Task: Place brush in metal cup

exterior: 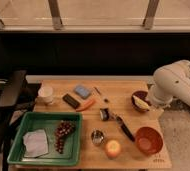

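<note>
The brush (119,123) lies on the wooden table (128,90), right of centre. Its round dark head points to the back left and its black handle runs to the front right. The metal cup (97,136) stands upright a little in front and to the left of the brush head, apart from it. My gripper (154,103) is at the lower end of the white arm (174,82), by the table's right edge. It is next to a dark bowl and well to the right of the brush and cup.
A dark bowl (139,101) holds a banana. A red-orange bowl (148,141) and a yellow fruit (112,148) sit at the front. A green tray (18,150) holds grapes and a cloth. A white paper cup (46,93), black bar (71,100), blue sponge (81,91), carrot (86,105) and pen (97,90) are at the back left.
</note>
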Available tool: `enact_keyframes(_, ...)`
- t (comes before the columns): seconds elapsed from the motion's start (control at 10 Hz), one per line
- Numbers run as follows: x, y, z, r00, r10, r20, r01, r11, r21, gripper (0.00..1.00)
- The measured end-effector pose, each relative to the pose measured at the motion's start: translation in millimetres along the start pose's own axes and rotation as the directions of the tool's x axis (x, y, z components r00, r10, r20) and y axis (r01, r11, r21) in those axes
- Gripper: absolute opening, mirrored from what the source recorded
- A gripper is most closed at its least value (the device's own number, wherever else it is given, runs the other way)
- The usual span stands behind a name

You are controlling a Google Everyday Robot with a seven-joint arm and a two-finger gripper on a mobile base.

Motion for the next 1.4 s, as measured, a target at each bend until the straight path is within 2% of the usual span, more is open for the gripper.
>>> enact_keyframes(1.2, 0.0, 0.1, 0.0, 1.000, 0.000, 0.000, 0.000, 1.000, 0.000, 0.65)
enact_keyframes(1.3, 0.2, 0.3, 0.1, 1.000, -0.001, -0.001, 0.001, 1.000, 0.002, 0.65)
enact_keyframes(1.4, -1.0, -1.4, 0.7, 1.000, -0.003, 0.002, 0.003, 1.000, 0.020, 0.65)
